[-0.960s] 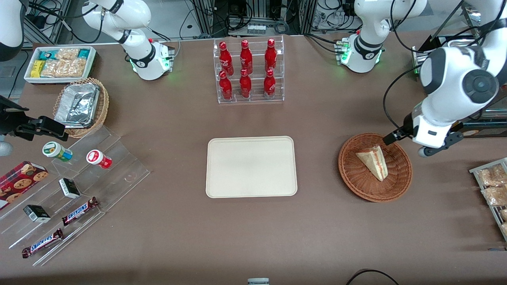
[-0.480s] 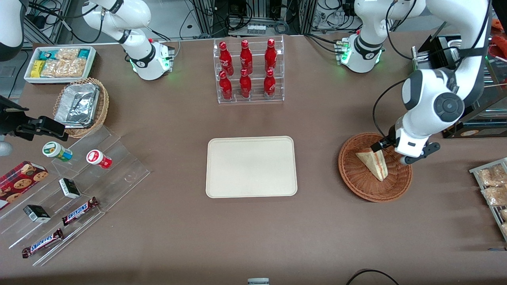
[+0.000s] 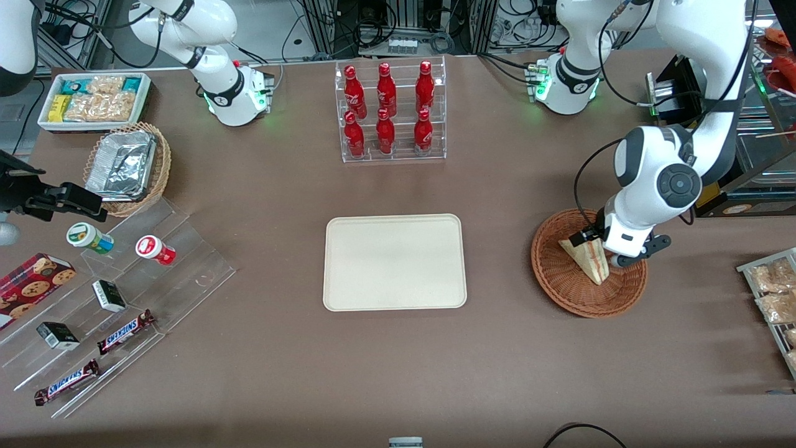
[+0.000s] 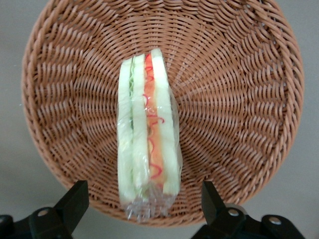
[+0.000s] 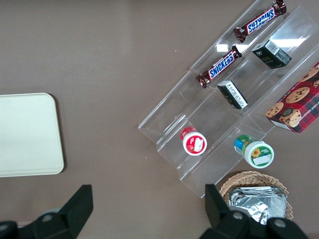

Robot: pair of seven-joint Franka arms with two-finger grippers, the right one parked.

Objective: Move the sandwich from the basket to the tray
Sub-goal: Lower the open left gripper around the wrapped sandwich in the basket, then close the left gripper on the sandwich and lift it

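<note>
The sandwich [image 3: 586,256], a wrapped triangular wedge with red and green filling, lies in the round reddish-brown wicker basket [image 3: 563,283] toward the working arm's end of the table. The left gripper [image 3: 600,250] hangs low over the basket, right above the sandwich's thick end. In the left wrist view the sandwich [image 4: 147,134] stands on edge in the basket [image 4: 239,99], and the gripper [image 4: 143,211] is open, with one black finger on each side of the wrapped end and not touching it. The cream-beige tray [image 3: 393,261] lies flat at the table's middle, with nothing on it.
A clear rack of red bottles [image 3: 390,112] stands farther from the camera than the tray. A clear stepped stand with snack bars and cups [image 3: 118,298], a tan basket of foil containers [image 3: 127,167] and a white snack bin [image 3: 93,99] lie toward the parked arm's end. A rack of packets [image 3: 774,298] is beside the basket.
The left arm has come almost straight down, bringing the gripper lower over the sandwich. The sandwich has not moved.
</note>
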